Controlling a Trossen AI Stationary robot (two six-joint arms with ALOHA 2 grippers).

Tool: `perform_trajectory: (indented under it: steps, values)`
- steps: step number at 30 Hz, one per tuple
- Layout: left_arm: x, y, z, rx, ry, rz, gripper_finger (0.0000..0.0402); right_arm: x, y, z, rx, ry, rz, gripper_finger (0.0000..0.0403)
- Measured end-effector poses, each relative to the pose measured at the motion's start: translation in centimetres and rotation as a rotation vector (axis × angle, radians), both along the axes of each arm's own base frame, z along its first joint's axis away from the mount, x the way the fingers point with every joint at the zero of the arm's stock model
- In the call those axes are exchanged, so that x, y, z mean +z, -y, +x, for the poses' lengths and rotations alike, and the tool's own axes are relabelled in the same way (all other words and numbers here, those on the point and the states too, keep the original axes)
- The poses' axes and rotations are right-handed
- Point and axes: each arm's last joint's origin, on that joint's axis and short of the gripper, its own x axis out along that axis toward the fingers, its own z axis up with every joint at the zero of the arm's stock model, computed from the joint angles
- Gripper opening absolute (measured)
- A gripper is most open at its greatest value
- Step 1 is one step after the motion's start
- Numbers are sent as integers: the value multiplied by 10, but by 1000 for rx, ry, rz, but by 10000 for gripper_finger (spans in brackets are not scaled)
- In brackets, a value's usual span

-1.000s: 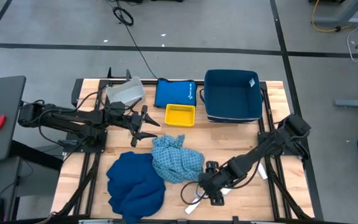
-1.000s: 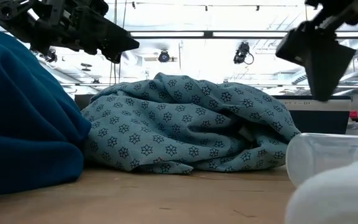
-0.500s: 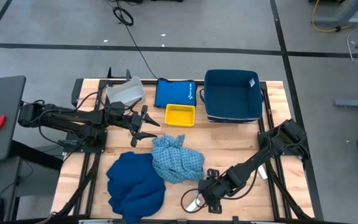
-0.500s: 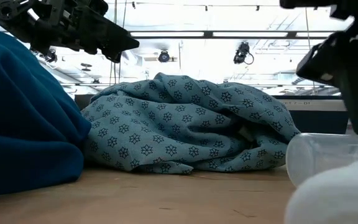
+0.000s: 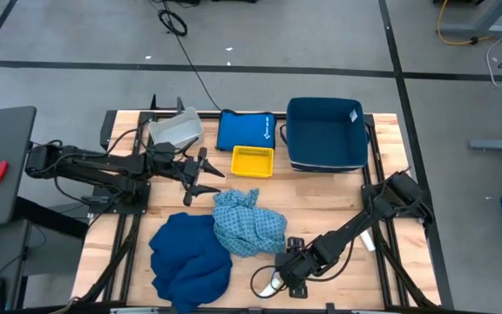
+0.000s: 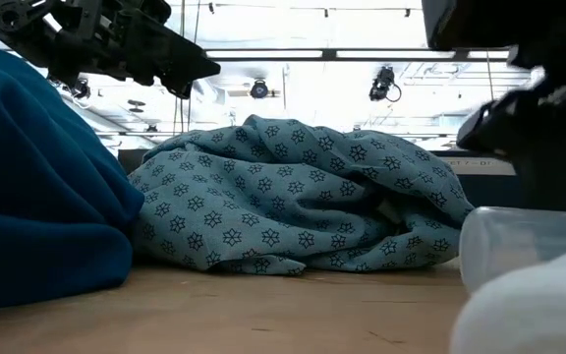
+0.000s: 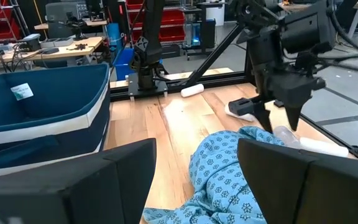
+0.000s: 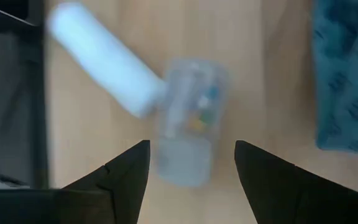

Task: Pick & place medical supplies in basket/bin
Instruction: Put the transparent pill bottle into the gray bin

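A clear vial (image 8: pixel 188 134) lies on the wood near the table's front edge, with a white roll (image 8: pixel 104 65) touching its far end. My right gripper (image 8: pixel 191 144) points steeply down over the vial, open, one finger on either side of it and apart from it. In the left wrist view the same gripper (image 7: pixel 278 118) stands over the vial (image 7: pixel 286 132). A patterned light-blue cloth (image 5: pixel 247 222) and a dark-blue cloth (image 5: pixel 190 257) lie heaped on the table. My left gripper (image 5: pixel 209 174) hovers open at the left, level.
A dark-blue bin (image 5: pixel 325 135), a small yellow basket (image 5: pixel 253 160), a flat blue pouch (image 5: pixel 244 131) and a grey object (image 5: pixel 174 129) stand along the far edge. Another white roll (image 7: pixel 191 90) and a white packet (image 7: pixel 241 109) lie by the right frame rail.
My right gripper has come down and gone slightly toward the table's near edge, over the vial and the white roll. In the low view it now shows above the vial. The cloths and the vial have stayed where they were.
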Motion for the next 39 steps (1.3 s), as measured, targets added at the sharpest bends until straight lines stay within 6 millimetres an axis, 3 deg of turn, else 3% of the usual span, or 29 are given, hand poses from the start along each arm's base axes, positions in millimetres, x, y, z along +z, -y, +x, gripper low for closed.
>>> perform_trajectory:
  steps: [8, 11, 15, 22, 31, 39]
  values:
    - [0, 0, 0, 1, -1, -7, 229, -13, -3, 3, -21, -2, -10, 239]
    - [0, 0, 0, 1, -2, -7, 229, -14, -3, 3, -33, -2, -25, 213]
    - [0, 0, 0, 1, 0, -8, 229, -14, -4, 1, -31, -6, -29, 136]
    - [0, 0, 0, 1, 2, -7, 229, -11, -12, -3, 8, -9, -51, 132]
    - [0, 0, 0, 1, 2, -7, 229, 21, -29, -4, 17, 24, -175, 132]
    - [5, 0, 0, -12, 50, 4, 229, 50, -32, 8, 2, 271, -436, 132]
